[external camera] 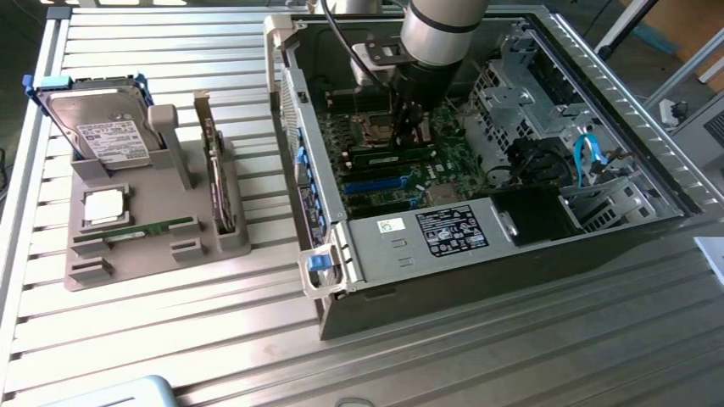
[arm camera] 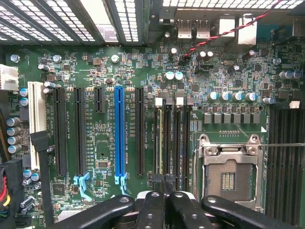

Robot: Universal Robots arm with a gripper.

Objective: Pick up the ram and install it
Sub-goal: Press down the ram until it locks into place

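A ram [external camera: 153, 231], a thin green stick with dark chips, lies in the second slot from the front of the grey tray [external camera: 136, 263] at the exterior view's left. A similar green stick [external camera: 391, 157] stands in the memory slots inside the open computer case. My gripper [external camera: 403, 114] is down in the case just above that stick, far from the tray. In the wrist view the gripper [arm camera: 164, 183] is shut, its fingers [arm camera: 153, 205] pressed together with nothing seen between them, over one end of the black memory slots [arm camera: 171, 143]. I cannot tell whether it touches anything.
The tray also carries a hard drive [external camera: 102, 127], a square silver chip [external camera: 104, 206] and an upright green card [external camera: 215, 178]. Next to the slots are the processor socket [arm camera: 228, 176] and a blue expansion slot [arm camera: 119, 133]. Case walls [external camera: 396, 242], a drive cage and blue cables [external camera: 582, 157] surround the arm.
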